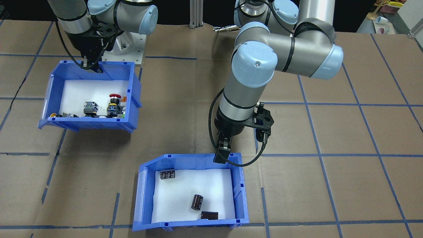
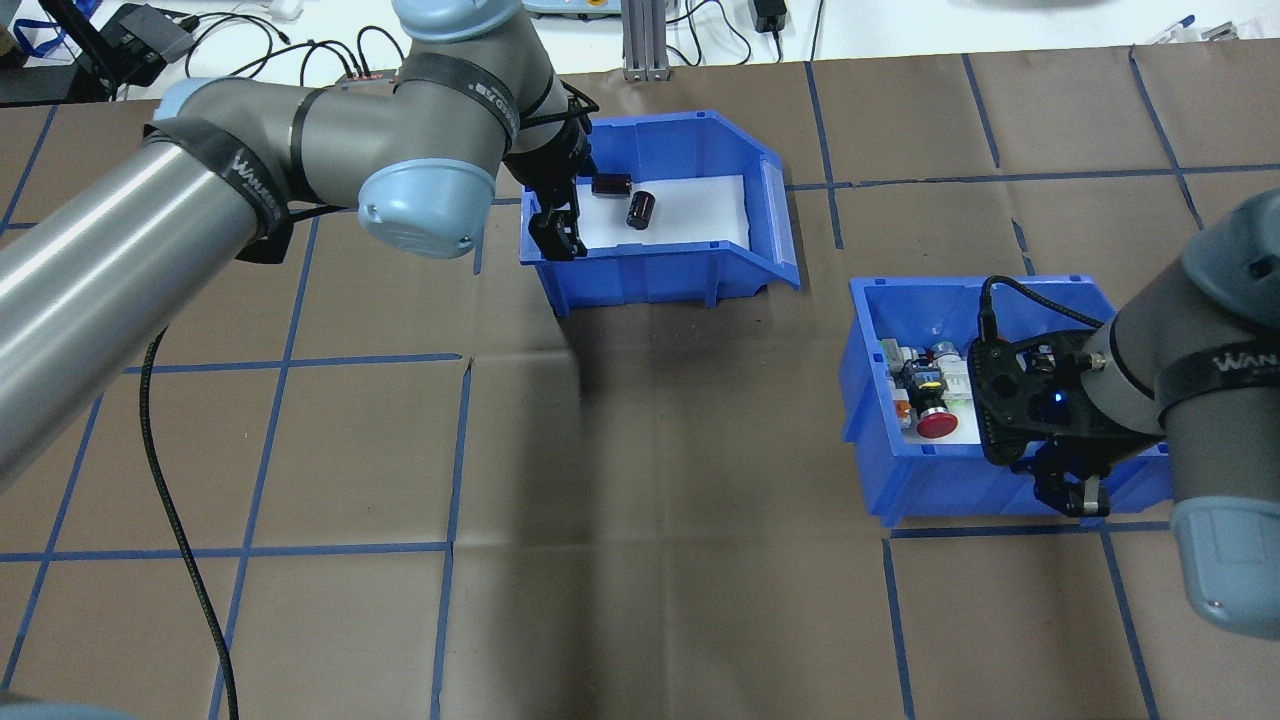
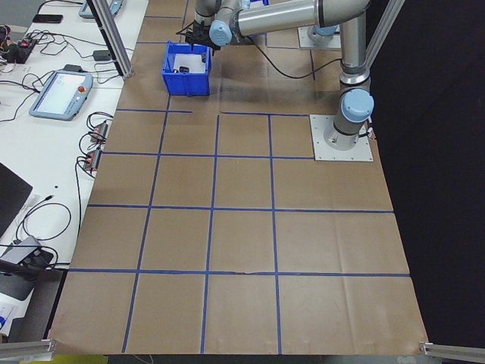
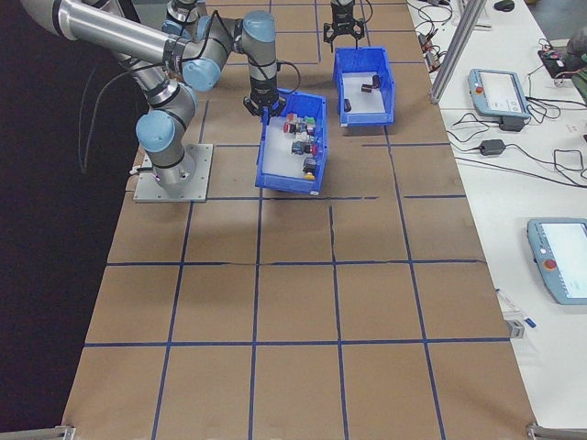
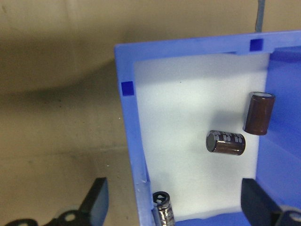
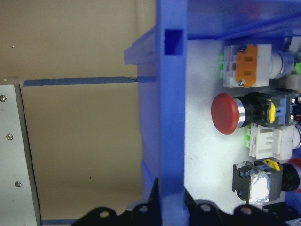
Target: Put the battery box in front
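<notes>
The battery box [image 1: 185,228] is a blue bin with a white foam floor. It stands on the table's operator side, far from the robot base, and is also seen from overhead [image 2: 650,275]. Three dark cells [image 1: 197,202] lie loose in it. My left gripper [image 1: 222,155] is open and straddles the box's wall [image 5: 129,127], one finger [image 5: 96,197] outside over the paper and the other inside. My right gripper [image 2: 1075,490] is shut on the wall [image 6: 171,117] of the other blue bin [image 1: 89,123], which holds colourful push-buttons.
Brown paper with a blue tape grid covers the table. The right arm's grey mounting plate [image 6: 14,155] lies just beside the button bin. A black cable [image 2: 170,500] trails from the left arm. An aluminium post [image 2: 640,40] stands at the far edge.
</notes>
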You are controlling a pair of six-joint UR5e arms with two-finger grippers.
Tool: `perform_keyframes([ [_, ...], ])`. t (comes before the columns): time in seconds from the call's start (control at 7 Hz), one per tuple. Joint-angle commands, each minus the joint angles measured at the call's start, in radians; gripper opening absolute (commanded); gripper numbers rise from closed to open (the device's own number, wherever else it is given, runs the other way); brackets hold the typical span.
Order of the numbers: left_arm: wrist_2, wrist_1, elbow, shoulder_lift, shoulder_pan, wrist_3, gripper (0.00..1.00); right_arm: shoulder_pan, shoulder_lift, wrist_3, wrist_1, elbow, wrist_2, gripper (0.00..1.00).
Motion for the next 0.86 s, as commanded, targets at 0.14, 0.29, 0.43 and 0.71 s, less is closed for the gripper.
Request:
perform_keyframes([
  [0.14, 0.065, -0.265, 0.001, 0.207, 0.06, 0.567, 0.99, 0.259, -0.005, 0.234, -0.03, 0.012, 0.003, 0.05],
  [0.29, 0.065, -0.287, -0.015, 0.264, 0.065, 0.813, 0.99, 0.339, -0.001, 0.299, -0.053, 0.012, 0.003, 0.05],
  [0.43, 0.063, -0.327, -0.021, 0.31, 0.078, 1.048, 0.99, 0.412, 0.024, 0.371, -0.108, 0.011, 0.003, 0.06],
  [0.71, 0.056, -0.393, -0.035, 0.344, 0.085, 1.452, 0.99, 0.578, 0.138, 0.548, -0.229, -0.014, -0.009, 0.06],
])
